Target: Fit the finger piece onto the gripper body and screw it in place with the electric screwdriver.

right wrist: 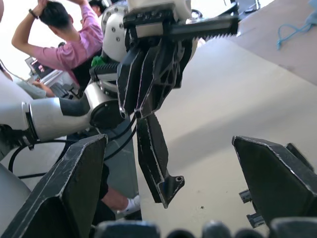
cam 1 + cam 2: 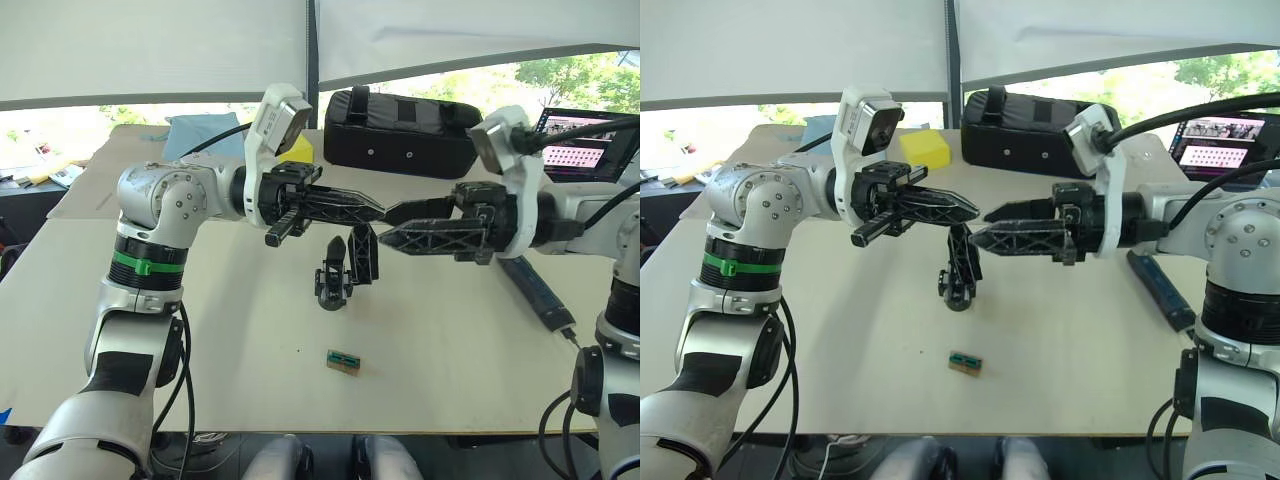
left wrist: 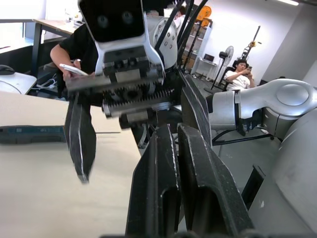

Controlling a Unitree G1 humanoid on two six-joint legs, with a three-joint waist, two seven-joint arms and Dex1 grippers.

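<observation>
The left tool (image 2: 375, 211) is held above mid-surface, closed on the finger piece (image 1: 157, 163), which hangs from its tips. The gripper body (image 2: 333, 275) stands on the surface (image 2: 240, 340) just below, bare board around it. Nearer the front edge lies a small green-brown block (image 2: 343, 362). The right tool (image 2: 392, 227) is held open, facing the left. A blue screwdriver (image 2: 536, 291) lies by the right edge.

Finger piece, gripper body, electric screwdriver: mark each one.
finger piece (image 1: 157, 158), right wrist view, middle of the hanging wedge.
gripper body (image 2: 331, 285), left eye view, its rounded lower base.
electric screwdriver (image 2: 536, 291), left eye view, midway along its length.
</observation>
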